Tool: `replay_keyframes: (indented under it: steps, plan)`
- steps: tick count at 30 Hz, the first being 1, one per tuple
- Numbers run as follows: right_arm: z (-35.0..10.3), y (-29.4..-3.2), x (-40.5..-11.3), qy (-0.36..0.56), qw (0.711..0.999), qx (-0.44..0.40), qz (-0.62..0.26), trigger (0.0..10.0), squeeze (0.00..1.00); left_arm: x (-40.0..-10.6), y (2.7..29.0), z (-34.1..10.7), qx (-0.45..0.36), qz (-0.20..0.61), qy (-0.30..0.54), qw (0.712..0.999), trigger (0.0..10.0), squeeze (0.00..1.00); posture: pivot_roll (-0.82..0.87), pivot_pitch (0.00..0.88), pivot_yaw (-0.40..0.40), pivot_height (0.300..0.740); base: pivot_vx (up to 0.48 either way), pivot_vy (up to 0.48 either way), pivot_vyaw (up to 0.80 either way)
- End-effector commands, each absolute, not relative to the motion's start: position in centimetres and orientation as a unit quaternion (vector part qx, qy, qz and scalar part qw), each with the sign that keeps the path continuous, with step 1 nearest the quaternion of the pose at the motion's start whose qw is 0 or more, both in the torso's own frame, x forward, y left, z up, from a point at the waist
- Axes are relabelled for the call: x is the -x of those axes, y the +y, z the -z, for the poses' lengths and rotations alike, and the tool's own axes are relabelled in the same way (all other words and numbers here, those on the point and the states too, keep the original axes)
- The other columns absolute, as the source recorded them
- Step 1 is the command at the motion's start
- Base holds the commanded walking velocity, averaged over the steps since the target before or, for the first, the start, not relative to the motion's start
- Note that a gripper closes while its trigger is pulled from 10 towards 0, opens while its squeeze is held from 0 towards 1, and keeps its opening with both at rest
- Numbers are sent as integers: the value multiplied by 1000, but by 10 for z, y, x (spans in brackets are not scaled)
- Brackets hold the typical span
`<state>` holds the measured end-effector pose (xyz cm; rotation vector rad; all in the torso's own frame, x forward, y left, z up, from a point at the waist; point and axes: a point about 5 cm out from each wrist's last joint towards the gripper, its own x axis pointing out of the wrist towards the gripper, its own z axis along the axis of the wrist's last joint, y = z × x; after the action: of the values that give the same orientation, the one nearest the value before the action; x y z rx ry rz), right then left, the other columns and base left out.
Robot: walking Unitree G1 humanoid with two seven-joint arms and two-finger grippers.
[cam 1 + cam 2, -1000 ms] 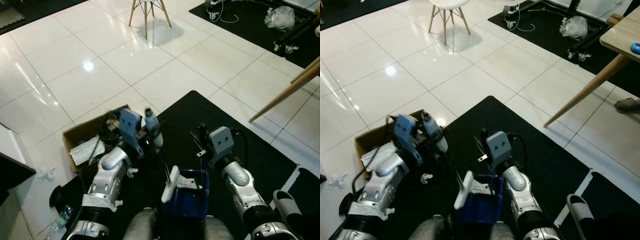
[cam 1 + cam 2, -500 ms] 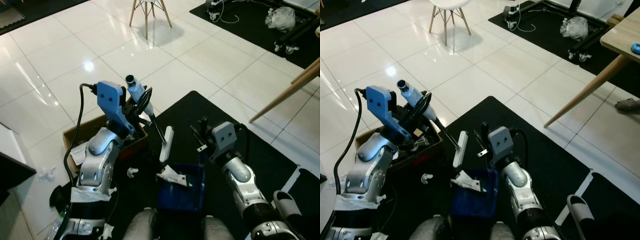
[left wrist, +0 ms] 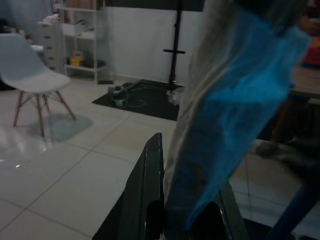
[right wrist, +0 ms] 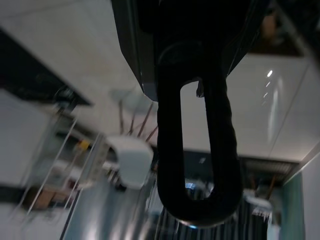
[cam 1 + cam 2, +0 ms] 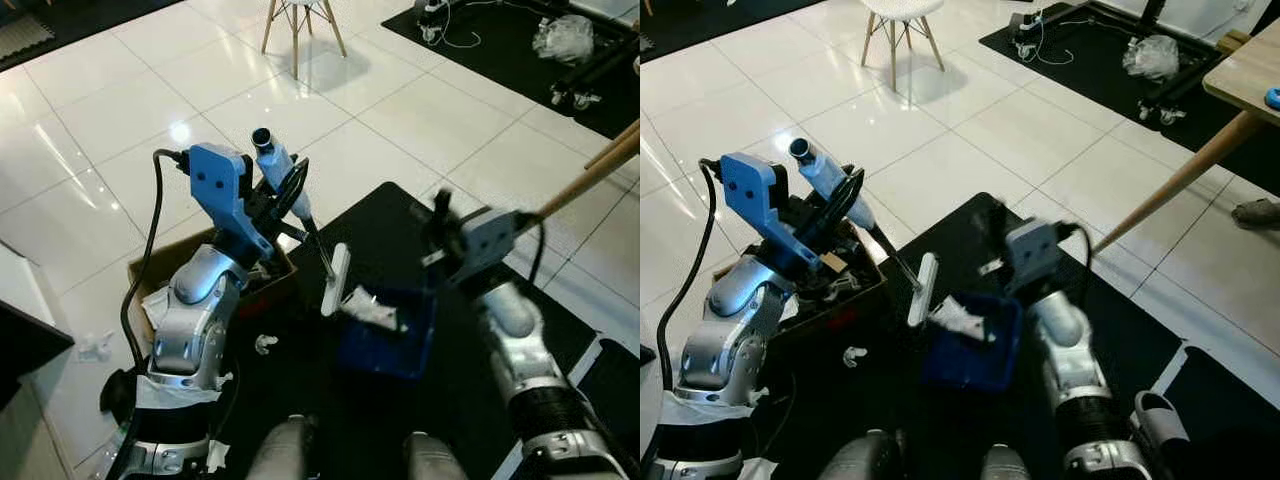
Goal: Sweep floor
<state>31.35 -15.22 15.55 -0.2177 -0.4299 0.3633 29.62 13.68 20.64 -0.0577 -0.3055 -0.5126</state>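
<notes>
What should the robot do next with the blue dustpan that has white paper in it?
Probably carry the blue dustpan over the open cardboard box and tip it: crumpled white paper lies in the pan, lifted by the right gripper, and the box sits just to its left.

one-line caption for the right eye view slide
Left gripper holds a small white-headed hand brush beside the blue plastic dustpan over a black floor mat.

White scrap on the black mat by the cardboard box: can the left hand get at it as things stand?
Probably not right away. The left hand is raised above the cardboard box and shut on the brush. The white scrap lies bare on the black mat below, so the brush could likely reach it.
</notes>
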Motion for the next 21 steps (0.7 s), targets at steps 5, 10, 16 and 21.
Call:
replay_keyframes:
  steps: [5, 10, 16, 21]
  plan:
    - [-176, -154, -312, -246, 949, 101, -170, 10000, 0, -306, 150, -246, 26, 186, -229, 955, 10000, 0, -50, 87, 42, 740, 0, 0, 0]
    - [-188, -153, -310, -261, 945, 101, -169, 10000, 0, -311, 156, -247, -6, 144, -232, 962, 10000, 0, -53, 87, 43, 740, 0, 0, 0]
    - [-203, -156, -305, -275, 942, 100, -160, 10000, 0, -314, 163, -241, -61, 80, -221, 970, 10000, 0, -55, 92, 43, 740, 0, 0, 0]
    - [-209, -163, -304, -278, 943, 106, -149, 10000, 0, -315, 182, -236, -137, 0, -215, 967, 10000, 0, -51, 98, 41, 740, 0, 0, 0]
